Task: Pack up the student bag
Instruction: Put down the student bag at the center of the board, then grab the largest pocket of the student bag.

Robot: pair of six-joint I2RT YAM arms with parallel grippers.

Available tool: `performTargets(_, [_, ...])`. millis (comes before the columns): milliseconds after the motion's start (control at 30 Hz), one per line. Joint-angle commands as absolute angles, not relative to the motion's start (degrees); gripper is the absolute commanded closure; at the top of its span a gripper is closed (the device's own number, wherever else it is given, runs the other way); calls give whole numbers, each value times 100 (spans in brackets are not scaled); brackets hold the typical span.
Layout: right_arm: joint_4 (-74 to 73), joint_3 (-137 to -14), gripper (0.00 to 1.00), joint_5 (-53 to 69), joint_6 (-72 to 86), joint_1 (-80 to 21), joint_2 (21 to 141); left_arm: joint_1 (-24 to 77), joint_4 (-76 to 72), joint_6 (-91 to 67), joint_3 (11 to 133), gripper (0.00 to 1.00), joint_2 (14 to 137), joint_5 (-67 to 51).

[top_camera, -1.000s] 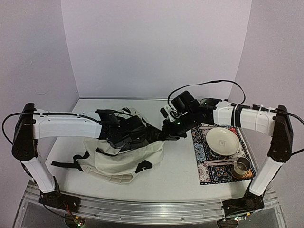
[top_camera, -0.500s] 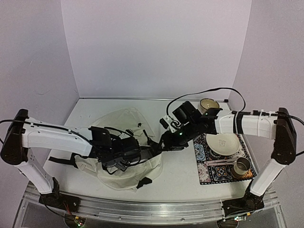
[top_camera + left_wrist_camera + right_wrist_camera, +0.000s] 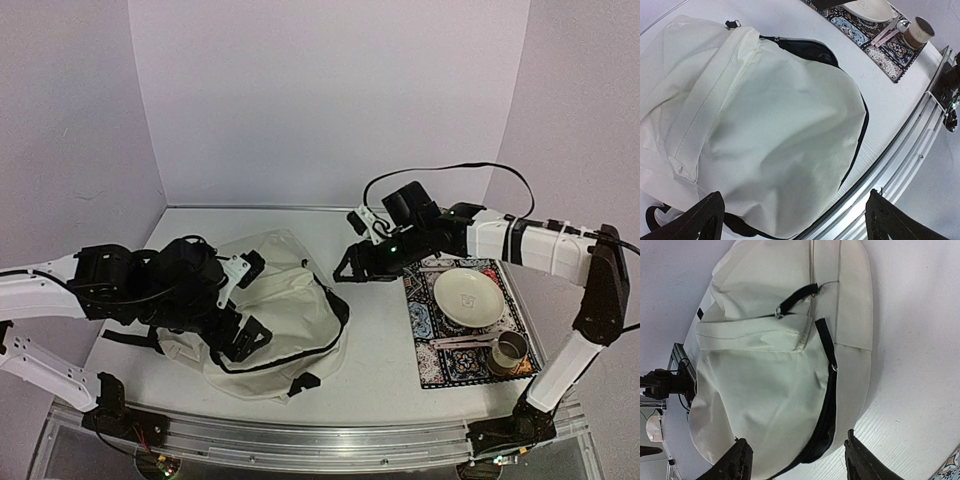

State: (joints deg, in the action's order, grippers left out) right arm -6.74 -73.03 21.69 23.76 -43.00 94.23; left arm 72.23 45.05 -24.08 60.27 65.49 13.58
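The bag (image 3: pixel 290 315) lies flat on the desk (image 3: pixel 380 360), directly under the left end effector (image 3: pixel 250 302), whose fingers stand wide with nothing between them, hovering over the cream fabric near the bag's near-left side. The right end effector (image 3: pixel 358 272) hangs just off the bag's far right corner, apart from it, its fingers also spread and holding nothing. Below it the bag's black zipper (image 3: pixel 827 405) curves along the edge; whether it gapes I cannot tell, and nothing of the inside shows. To the right of the right end effector a patterned mat (image 3: pixel 430 345) carries a plate (image 3: pixel 468 297), a beige cup (image 3: pixel 512 349) and pink utensils (image 3: pixel 462 343); what the cup holds cannot be seen. A strip of bare desk runs between bag and mat. Beneath the left end effector the bag reaches close to the desk's near edge, where a metal rail (image 3: pixel 330 440) runs; walls close the far side and both flanks.
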Motion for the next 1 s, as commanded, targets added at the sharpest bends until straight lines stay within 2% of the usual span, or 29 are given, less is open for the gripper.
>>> performTargets(0, [-850, -7710, 38, 1918, 2137, -4289, 9797, 7165, 4214, -2224, 6523, 0, 6471, 1566])
performTargets(267, [-651, -7969, 40, 1828, 1740, -4289, 10381, 5850, 4133, -2068, 7142, 1, 7605, 1554])
performTargets(567, [-659, -8704, 49, 2382, 1301, -4254, 11298, 5563, 4021, -1396, 7997, 1, 9017, 1538])
performTargets(867, [-659, -9362, 55, 2828, 1178, -4168, 11997, 5175, 4013, -966, 8379, 1, 9527, 1246])
performTargets(967, [-659, -9493, 61, 2881, 1172, -4157, 12155, 5117, 4008, -856, 8443, 1, 9636, 1159])
